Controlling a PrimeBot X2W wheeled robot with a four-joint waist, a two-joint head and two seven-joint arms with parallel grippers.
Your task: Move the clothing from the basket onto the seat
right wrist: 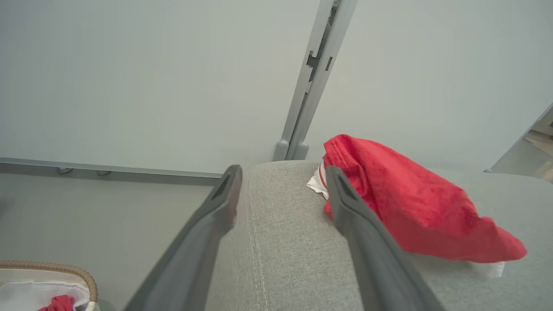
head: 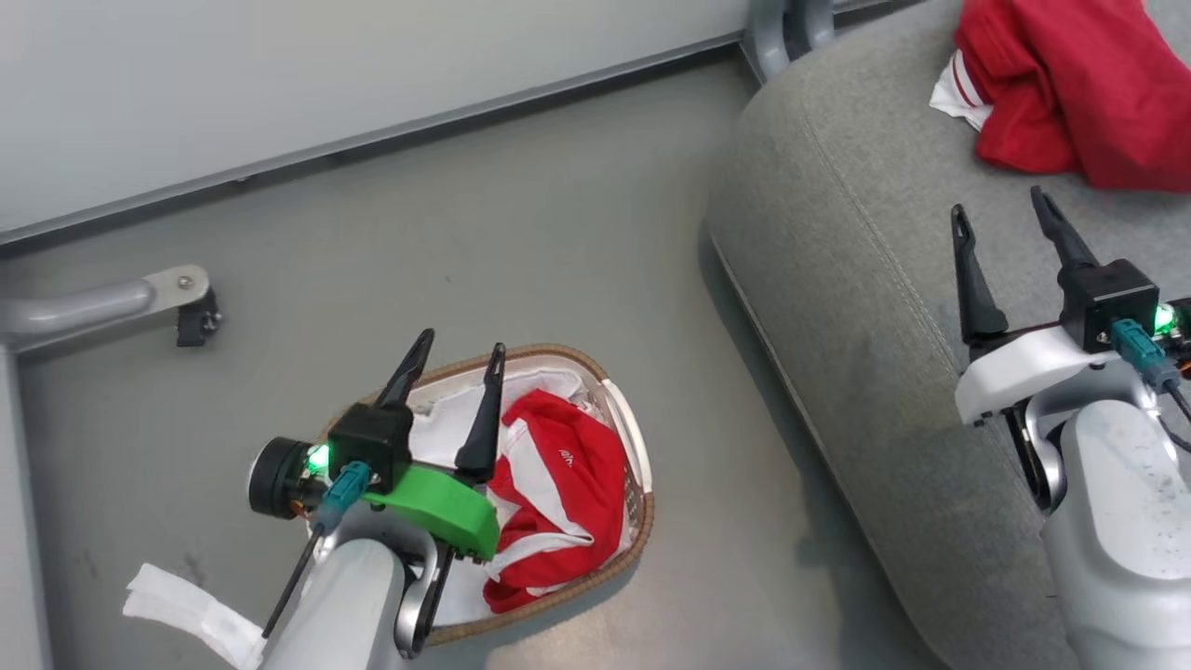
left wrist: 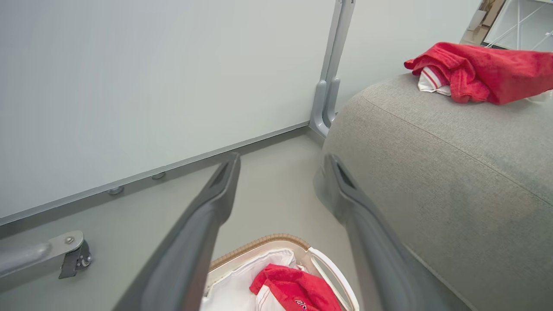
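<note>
A red garment with white stripes (head: 1070,84) lies crumpled on the grey seat (head: 875,307); it also appears as the red garment (right wrist: 410,211) and the red garment (left wrist: 479,71). More red and white clothing (head: 558,484) sits in the basket (head: 642,465) on the floor, over a white liner (head: 447,428). My right gripper (head: 1000,209) hovers open above the seat, just short of the garment, with nothing between its fingers. Above the basket's left side my left gripper (head: 461,349) stands open and empty. In the left wrist view the basket (left wrist: 328,268) lies below the fingers.
A pale wall panel (head: 279,74) runs behind the grey floor, with a metal post (head: 782,28) by the seat's corner. A caster foot on a grey bar (head: 191,312) stands at the left. A white cloth strip (head: 186,614) lies on the floor beside my left arm.
</note>
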